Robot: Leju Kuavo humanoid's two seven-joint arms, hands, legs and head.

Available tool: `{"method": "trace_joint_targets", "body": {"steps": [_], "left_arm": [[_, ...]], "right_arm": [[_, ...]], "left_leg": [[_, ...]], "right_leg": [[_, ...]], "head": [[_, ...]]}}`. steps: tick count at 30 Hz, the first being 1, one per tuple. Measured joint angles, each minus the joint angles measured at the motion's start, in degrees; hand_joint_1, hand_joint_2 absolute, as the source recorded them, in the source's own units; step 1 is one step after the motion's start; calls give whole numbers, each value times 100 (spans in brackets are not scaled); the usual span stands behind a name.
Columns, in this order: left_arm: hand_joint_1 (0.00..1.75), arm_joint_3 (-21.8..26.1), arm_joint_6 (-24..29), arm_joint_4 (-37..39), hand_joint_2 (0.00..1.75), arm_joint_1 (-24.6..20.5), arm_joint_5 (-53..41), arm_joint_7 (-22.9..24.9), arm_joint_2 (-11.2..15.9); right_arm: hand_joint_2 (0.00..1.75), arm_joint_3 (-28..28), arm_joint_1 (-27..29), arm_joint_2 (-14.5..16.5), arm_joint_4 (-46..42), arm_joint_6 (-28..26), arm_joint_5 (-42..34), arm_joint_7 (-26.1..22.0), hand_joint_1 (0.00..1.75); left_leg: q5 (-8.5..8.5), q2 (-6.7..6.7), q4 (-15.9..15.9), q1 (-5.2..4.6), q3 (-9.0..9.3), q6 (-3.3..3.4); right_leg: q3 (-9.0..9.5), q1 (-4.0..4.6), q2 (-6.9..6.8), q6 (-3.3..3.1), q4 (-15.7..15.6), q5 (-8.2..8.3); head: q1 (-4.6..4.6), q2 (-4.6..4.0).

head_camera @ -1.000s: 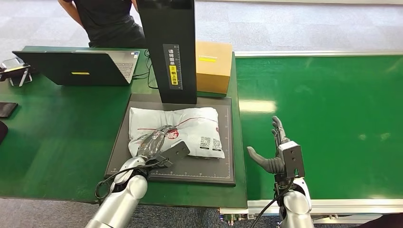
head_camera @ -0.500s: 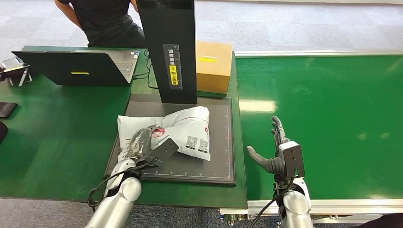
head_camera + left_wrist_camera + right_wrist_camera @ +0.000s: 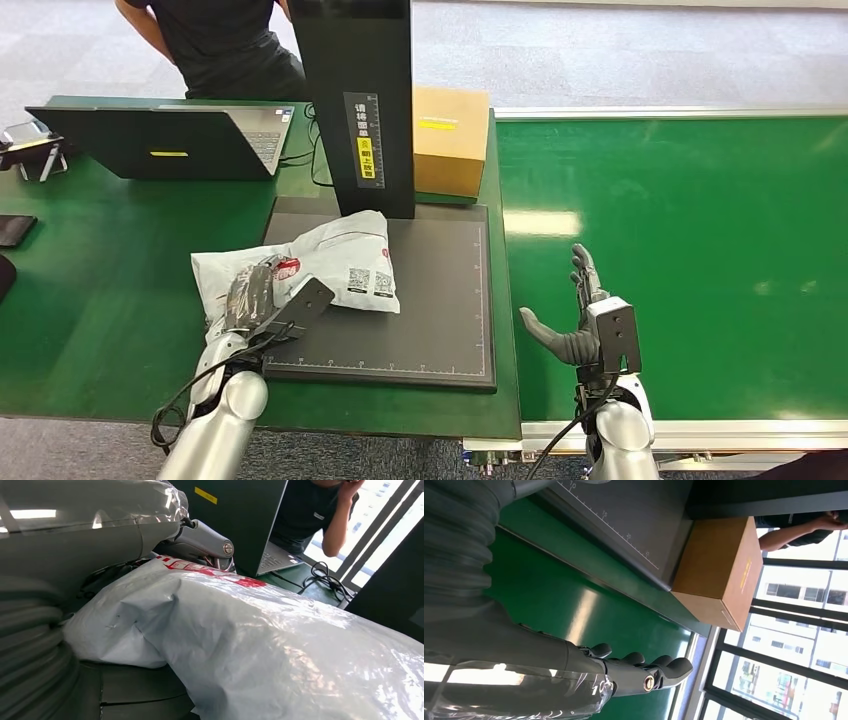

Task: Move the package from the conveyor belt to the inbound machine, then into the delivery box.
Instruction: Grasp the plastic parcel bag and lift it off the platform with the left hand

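Judging by how things lay, the job was past its middle: the package (image 3: 300, 272) was off the conveyor belt (image 3: 690, 260) and lay half on the inbound machine (image 3: 430, 310), its left end hanging over the plate's left edge onto the green table (image 3: 110, 300). That suggested the scanning step was done and the carry to the delivery box was what remained, though I saw no box that I could call the delivery box with any certainty; a brown carton (image 3: 450, 140) stood at the far side beside the machine's black column (image 3: 355, 100).

The left hand (image 3: 250, 298) lay on the near left part of the bag, its dark fingers (image 3: 245, 290) curled down over the plastic and gripping it; the wrist view showed the crinkled bag pressed close against the hand. The right hand (image 3: 572, 318) hovered over the belt's near left corner, fingers spread apart, holding nothing.
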Motion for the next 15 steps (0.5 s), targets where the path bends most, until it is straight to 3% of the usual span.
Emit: {"method": "trace_joint_targets", "body": {"steps": [11,15], "left_arm": [[175,77,103,-39,175,20,-171,93,17],[175,439,323,-173,175,30,-483,278,129]], "right_arm": [[175,0,0,0,0,19,-1,0,0],[175,0,5,0,0,31,-20,-7,0]], "left_leg": [[0,0,0,0,0,0],[0,3,-1,1,0,-1]], "right_leg": [[0,2,1,0,0,0],[-2,7,4,-1,0,0]], "head": [[0,0],[-1,0]]}}
